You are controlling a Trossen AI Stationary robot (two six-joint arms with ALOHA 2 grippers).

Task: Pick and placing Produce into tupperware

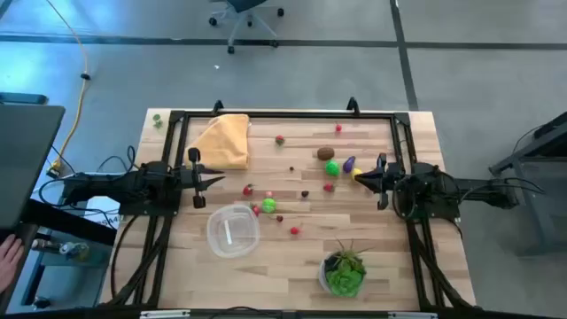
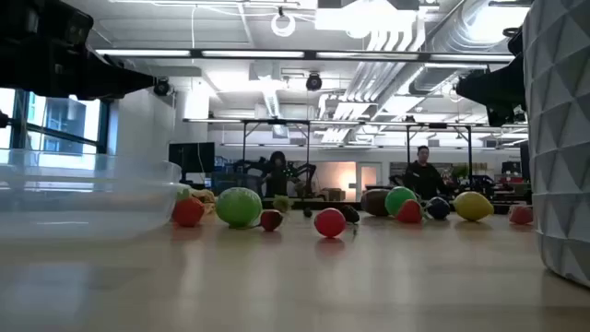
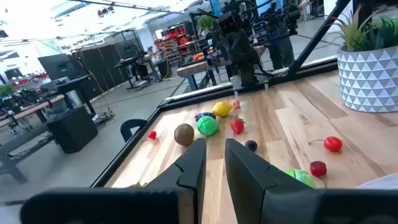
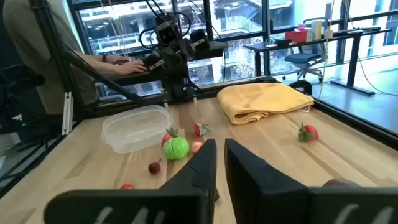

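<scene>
From directly overhead, the high camera takes in the whole wooden table [image 1: 292, 257] and both arms. The low camera sits at tabletop height just beside the clear container [image 2: 88, 198] and the white plant pot [image 2: 562, 138], facing level across the scattered toy produce [image 2: 330, 222] into the room beyond. Each wrist camera looks forward past its own fingers [image 3: 193, 168] [image 4: 202, 165] across the table toward the opposite arm. The right wrist view shares the container [image 4: 135, 126] and yellow cloth [image 4: 264, 101] with the overhead view; the left wrist view shares the pot [image 3: 368, 78].
</scene>
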